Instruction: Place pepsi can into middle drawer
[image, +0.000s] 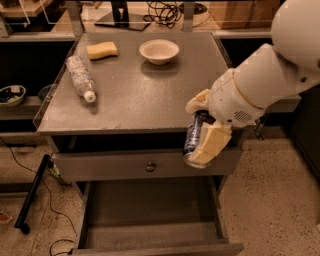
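My gripper (200, 140) is shut on the pepsi can (193, 134), a blue can with a silver end, tilted slightly. It holds the can in the air past the front edge of the grey cabinet top (145, 95), in front of the shut drawer front with a round knob (150, 166). The middle drawer (150, 220) is pulled open below, with a bare grey floor and low side walls. The can is above its right part.
On the cabinet top lie a clear plastic bottle (80, 78), a yellow sponge (102, 50) and a white bowl (159, 51). A black pole (32, 192) and cables lie on the floor at the left. A shelf with a bowl (11, 95) stands left.
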